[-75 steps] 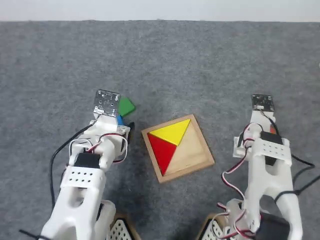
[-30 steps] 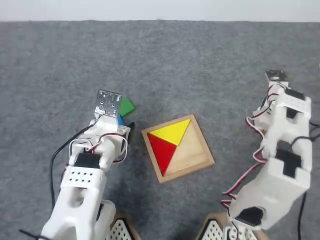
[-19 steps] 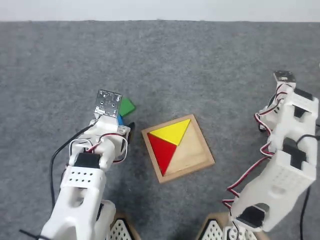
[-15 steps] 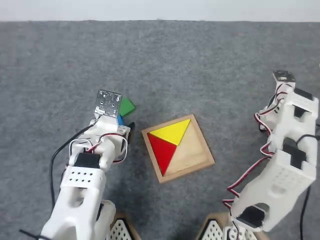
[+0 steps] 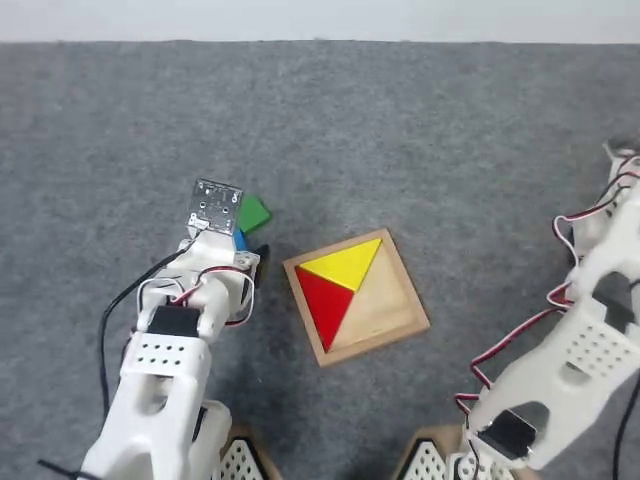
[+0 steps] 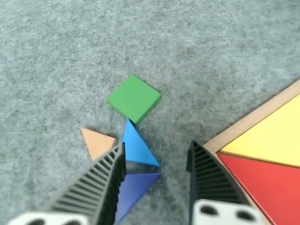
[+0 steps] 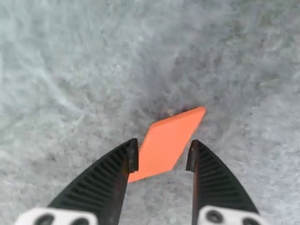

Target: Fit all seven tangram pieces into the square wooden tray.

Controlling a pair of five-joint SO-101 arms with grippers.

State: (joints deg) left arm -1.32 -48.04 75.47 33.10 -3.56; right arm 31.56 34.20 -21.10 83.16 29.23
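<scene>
The square wooden tray (image 5: 400, 315) lies mid-table, with a yellow triangle (image 5: 345, 263) and a red triangle (image 5: 325, 300) in its left half. My left gripper (image 6: 157, 147) hangs open just left of the tray. It is over a light blue triangle (image 6: 137, 147) and a darker blue triangle (image 6: 136, 187). A green square (image 6: 134, 98) and a small tan triangle (image 6: 97, 140) lie beside them. My right gripper (image 7: 162, 150) is open and low over the mat. An orange parallelogram (image 7: 168, 143) lies flat between its fingers (image 7: 132, 152).
Grey mat (image 5: 400, 130) covers the table. The tray corner (image 6: 211, 140) sits close to my left gripper's finger. The right arm (image 5: 590, 340) stands at the table's far right edge. The tray's right half (image 5: 385, 295) is bare wood.
The right arm has swung from beside the tray out to the far right edge of the table. The left arm and all pieces near it have stayed still.
</scene>
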